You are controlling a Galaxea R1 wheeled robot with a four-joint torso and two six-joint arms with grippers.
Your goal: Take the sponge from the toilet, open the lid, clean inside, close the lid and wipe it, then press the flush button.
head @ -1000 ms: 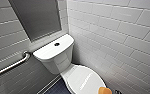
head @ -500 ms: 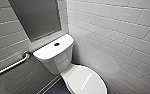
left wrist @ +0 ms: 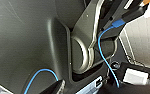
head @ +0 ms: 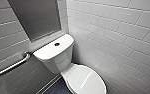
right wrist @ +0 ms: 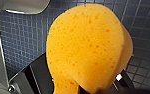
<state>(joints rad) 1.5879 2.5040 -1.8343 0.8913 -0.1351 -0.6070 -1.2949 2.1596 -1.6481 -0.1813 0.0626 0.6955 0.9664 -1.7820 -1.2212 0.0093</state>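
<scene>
R tool (right wrist: 81,86) is clenched on the sponge (right wrist: 88,47), pinching its near end so the broad free face sticks out fwd, prob. for wiping. Sponge sits right in the tool, above the blue-tiled floor (right wrist: 23,37). Toilet (head: 56,60) has its lid (head: 87,81) down, so opening isn't done yet.

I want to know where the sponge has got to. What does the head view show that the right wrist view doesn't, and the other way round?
Head view: the toilet with its lid closed, the flush button on its tank, a metal grab bar on the wall to the left, and white wall tiles.
Right wrist view: the sponge, orange-yellow, close to the camera and up off the floor.
Both: the dark blue tiled floor, beside the toilet's base in the head view and behind the sponge in the wrist view.
</scene>
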